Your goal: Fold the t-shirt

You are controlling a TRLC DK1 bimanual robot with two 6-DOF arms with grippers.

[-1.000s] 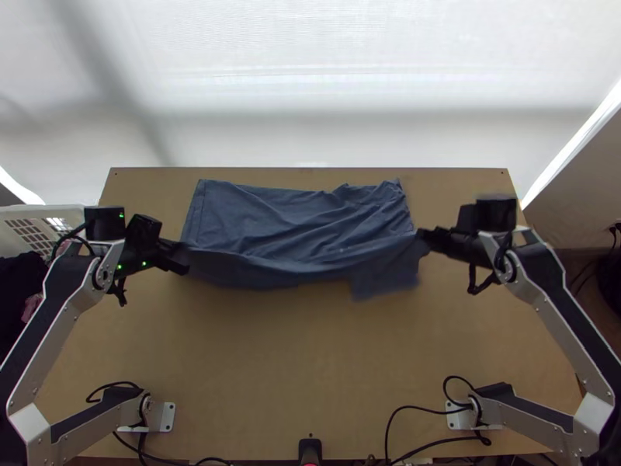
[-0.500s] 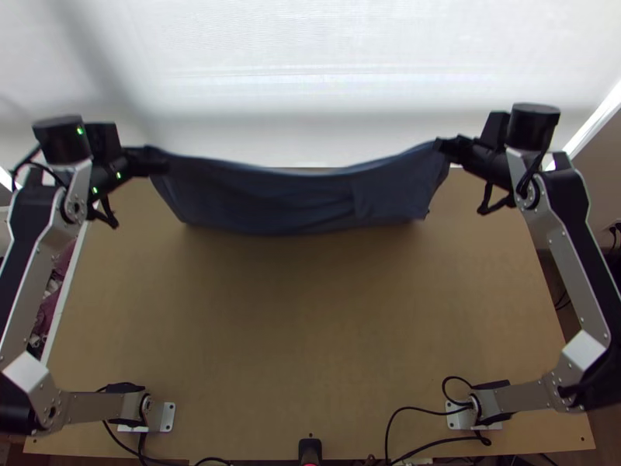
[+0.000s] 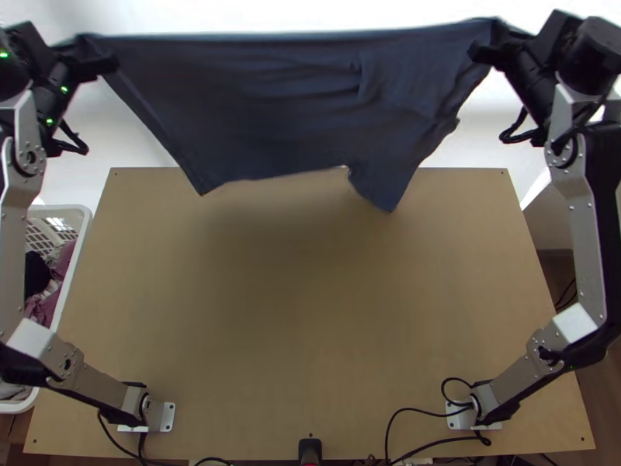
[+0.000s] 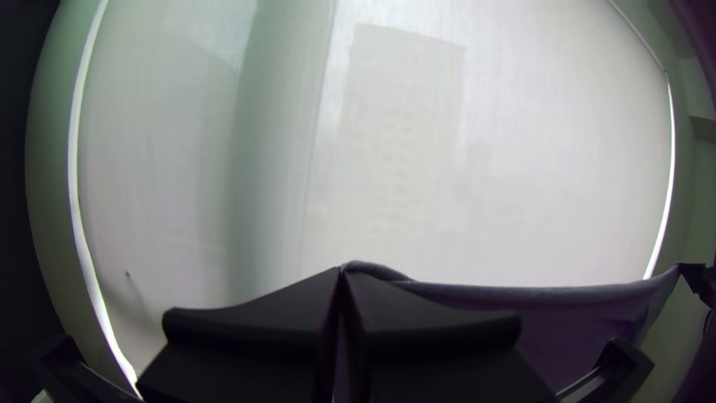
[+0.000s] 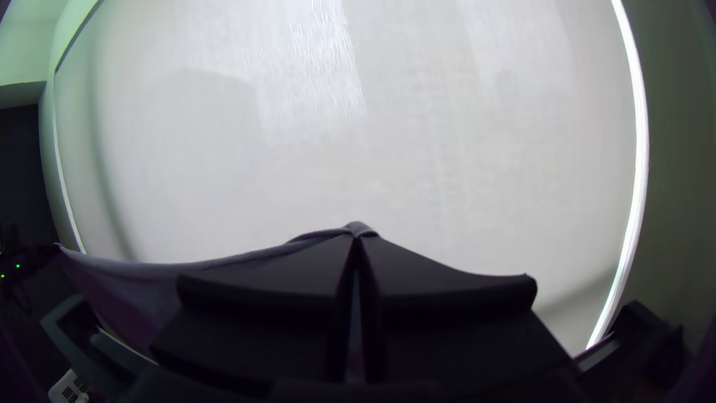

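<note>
Pale window blind (image 4: 522, 149): bright backdrop to the setup. Beneath it, a light wooden table (image 3: 310, 311) provides the flat surface on which folding can be done. Left arm (image 3: 11, 233) and right arm (image 3: 584, 241) reach up either side, set wide apart, presumably to keep the cloth taut between them. The blue-grey t-shirt (image 3: 264, 109) hangs as a broad sheet at the table's far edge, its upper edge nearly straight, its lower edge uneven; whether that lower edge touches the wood is hard to judge from above. A white basket (image 3: 70, 291) of clothes stands beside the table. Left gripper (image 4: 341, 270) and right gripper (image 5: 356, 237) each pinch an upper corner, fingers pressed together on the fabric. Holding both corners should let creases drop out; lowering evenly would suit the next step, since uneven lowering could skew the fold.
</note>
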